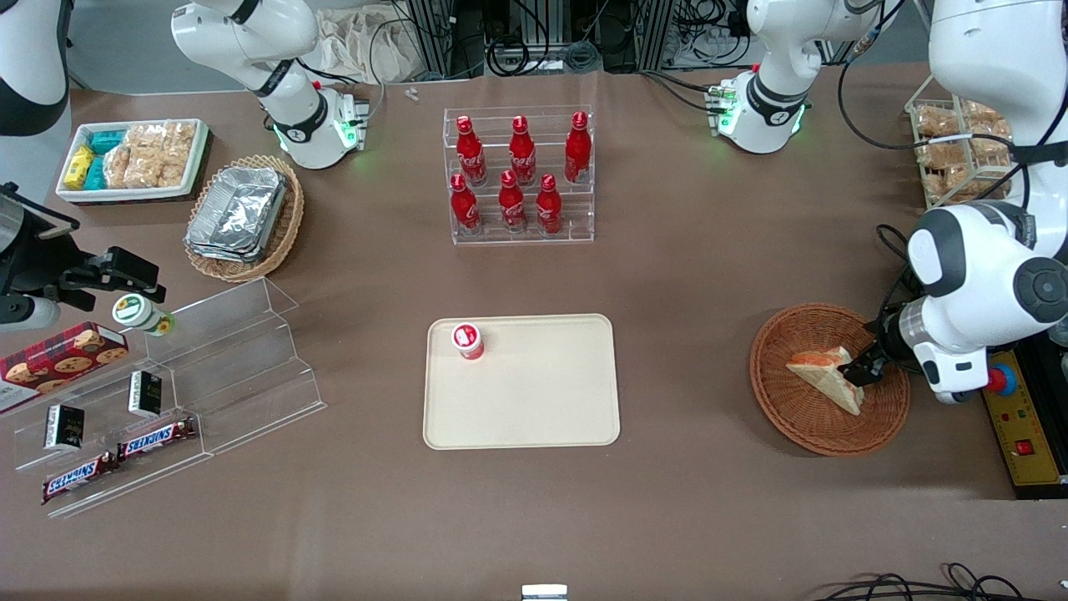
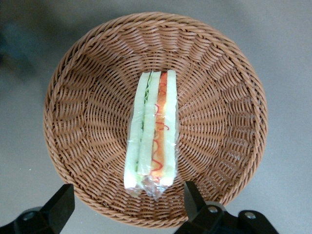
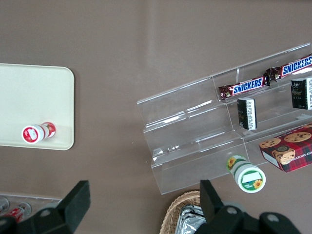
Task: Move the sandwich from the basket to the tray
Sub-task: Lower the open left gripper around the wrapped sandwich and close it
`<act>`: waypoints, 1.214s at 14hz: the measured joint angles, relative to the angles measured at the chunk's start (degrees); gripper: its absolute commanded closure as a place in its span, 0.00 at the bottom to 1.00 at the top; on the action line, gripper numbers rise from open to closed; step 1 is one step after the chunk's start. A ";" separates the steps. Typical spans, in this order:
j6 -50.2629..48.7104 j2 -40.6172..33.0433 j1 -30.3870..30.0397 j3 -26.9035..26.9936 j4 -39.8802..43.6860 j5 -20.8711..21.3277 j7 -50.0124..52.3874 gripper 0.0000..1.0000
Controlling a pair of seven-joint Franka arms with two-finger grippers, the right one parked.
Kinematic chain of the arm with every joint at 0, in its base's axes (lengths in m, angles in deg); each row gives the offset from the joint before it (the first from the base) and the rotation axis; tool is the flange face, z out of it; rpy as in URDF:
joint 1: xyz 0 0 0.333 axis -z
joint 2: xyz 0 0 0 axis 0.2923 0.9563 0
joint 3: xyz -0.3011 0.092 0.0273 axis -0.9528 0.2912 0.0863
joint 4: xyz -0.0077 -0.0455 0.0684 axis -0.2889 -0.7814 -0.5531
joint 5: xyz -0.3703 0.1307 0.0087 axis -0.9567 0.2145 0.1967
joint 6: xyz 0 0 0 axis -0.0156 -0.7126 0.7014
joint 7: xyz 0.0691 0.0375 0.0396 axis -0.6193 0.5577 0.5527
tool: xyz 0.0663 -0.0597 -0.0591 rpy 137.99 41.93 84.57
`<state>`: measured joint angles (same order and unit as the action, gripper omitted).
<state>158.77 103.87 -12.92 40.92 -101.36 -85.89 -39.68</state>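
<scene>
Nothing is delivered yet, we judge: grasp, lift and carry all remain. On the desk (image 1: 709,275), the tray (image 1: 534,409) holds only a small red-capped cup (image 1: 468,340) at its 10 o'clock corner. At 3 o'clock from it, the basket (image 1: 801,417) holds the sandwich (image 1: 826,377), with our gripper (image 2: 129,204) poised over it, fingers (image 2: 58,207) spread wide, gripping nothing.

sandwich (image 1: 828,372) in basket (image 1: 793,426), gripper (image 1: 863,365) above
</scene>
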 measured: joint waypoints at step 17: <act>1.96 4.16 0.14 -1.46 1.52 0.15 -0.21 1.00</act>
<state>160.73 108.04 -12.77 39.46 -99.84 -85.75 -39.89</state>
